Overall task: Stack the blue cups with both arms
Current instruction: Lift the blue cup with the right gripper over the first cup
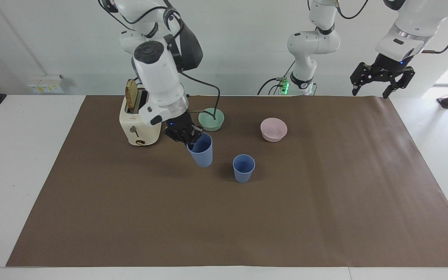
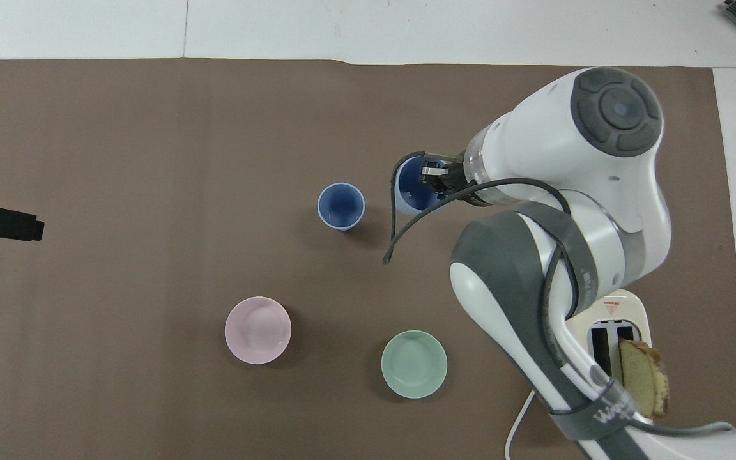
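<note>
The right gripper [image 1: 188, 137] is holding one of the blue cups, the carried cup [image 1: 202, 150], pinched by its rim with one finger inside and one outside, fingers closed on the wall. In the facing view the cup is hanging clear of the brown mat [image 1: 325, 202], its mouth up and its body tilting slightly, the base swinging away from the wrist. It is hanging over the mat's middle, between the toaster [image 1: 137, 124] and the standing cup [image 1: 243, 168].

The standing cup is sitting upright on the mat near the table's centre, mouth open upward, with the green bowl [image 1: 211, 119] and the pink bowl [image 1: 273, 129] both nearer the robots' edge of the table. Seen from overhead, the carried cup [image 2: 414, 191] is just beside the standing cup [image 2: 341, 206], offset toward the right arm's end of the table and not yet over it.

What the next move appears to turn on is that sideways gap: the carried cup would need to travel toward the left arm's end until the two upright axes line up, then descend straight. The tilt could catch a rim if not levelled.

The left gripper [image 1: 382, 77] is waiting with fingers spread and empty, above the middle of the mat's side at the left arm's end.
</note>
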Robot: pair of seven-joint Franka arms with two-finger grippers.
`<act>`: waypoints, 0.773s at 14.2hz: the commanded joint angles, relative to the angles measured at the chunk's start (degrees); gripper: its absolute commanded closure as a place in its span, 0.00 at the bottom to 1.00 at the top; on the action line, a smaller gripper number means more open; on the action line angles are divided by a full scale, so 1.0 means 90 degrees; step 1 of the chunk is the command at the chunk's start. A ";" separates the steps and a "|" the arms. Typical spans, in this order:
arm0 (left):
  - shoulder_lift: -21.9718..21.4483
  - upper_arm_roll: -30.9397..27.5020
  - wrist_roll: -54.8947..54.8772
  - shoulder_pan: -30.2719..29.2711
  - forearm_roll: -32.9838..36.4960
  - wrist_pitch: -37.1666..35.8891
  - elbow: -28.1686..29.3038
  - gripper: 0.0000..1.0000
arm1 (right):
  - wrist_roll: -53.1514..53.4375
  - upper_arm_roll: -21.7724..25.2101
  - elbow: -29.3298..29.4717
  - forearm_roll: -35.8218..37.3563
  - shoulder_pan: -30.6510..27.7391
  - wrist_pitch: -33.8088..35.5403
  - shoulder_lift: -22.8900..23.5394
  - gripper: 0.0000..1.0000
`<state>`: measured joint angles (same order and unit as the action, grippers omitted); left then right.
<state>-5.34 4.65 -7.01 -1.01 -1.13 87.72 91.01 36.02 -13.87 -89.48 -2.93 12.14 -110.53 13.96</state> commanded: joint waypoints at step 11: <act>-0.0120 0.0040 -0.0002 -0.0074 -0.0080 -0.0010 0.0113 0.00 | 0.0568 0.0018 0.0684 0.0511 0.0956 -0.0190 0.0773 1.00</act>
<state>-5.34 4.66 -7.01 -1.01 -1.13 87.72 91.01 39.89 -13.73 -85.37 0.30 20.74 -111.95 19.02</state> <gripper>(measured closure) 0.000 0.952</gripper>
